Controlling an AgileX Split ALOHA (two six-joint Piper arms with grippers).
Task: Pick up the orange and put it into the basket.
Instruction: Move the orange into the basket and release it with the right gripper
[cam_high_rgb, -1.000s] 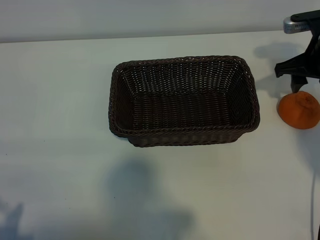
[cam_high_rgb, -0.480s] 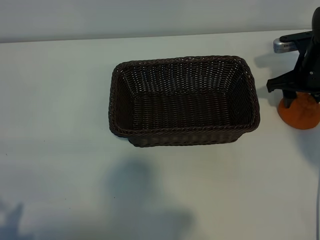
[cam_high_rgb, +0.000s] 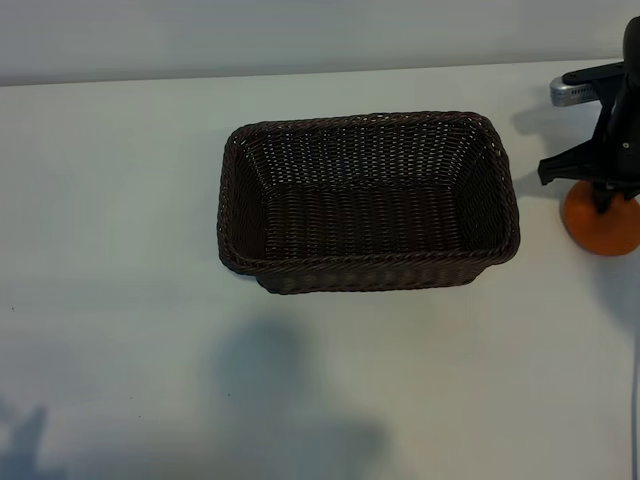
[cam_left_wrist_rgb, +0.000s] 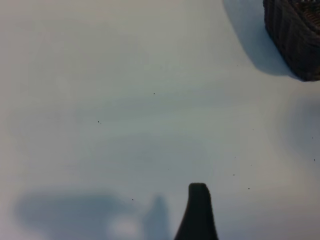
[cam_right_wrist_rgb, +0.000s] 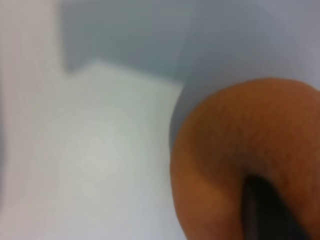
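The orange (cam_high_rgb: 602, 230) sits on the white table at the far right, to the right of the dark brown wicker basket (cam_high_rgb: 370, 262), which holds nothing. My right gripper (cam_high_rgb: 603, 198) is down on top of the orange and hides its upper part. In the right wrist view the orange (cam_right_wrist_rgb: 225, 165) fills the near side, with a black part of the gripper against its skin. My left gripper is out of the exterior view; one black finger (cam_left_wrist_rgb: 198, 212) shows over bare table, open, holding nothing.
The white table (cam_high_rgb: 120, 200) spreads wide to the left of the basket and in front of it. A corner of the basket (cam_left_wrist_rgb: 295, 35) shows in the left wrist view. The orange lies close to the exterior view's right edge.
My right gripper has come down from just behind the orange onto its top. The orange has shifted very slightly. The basket has not moved.
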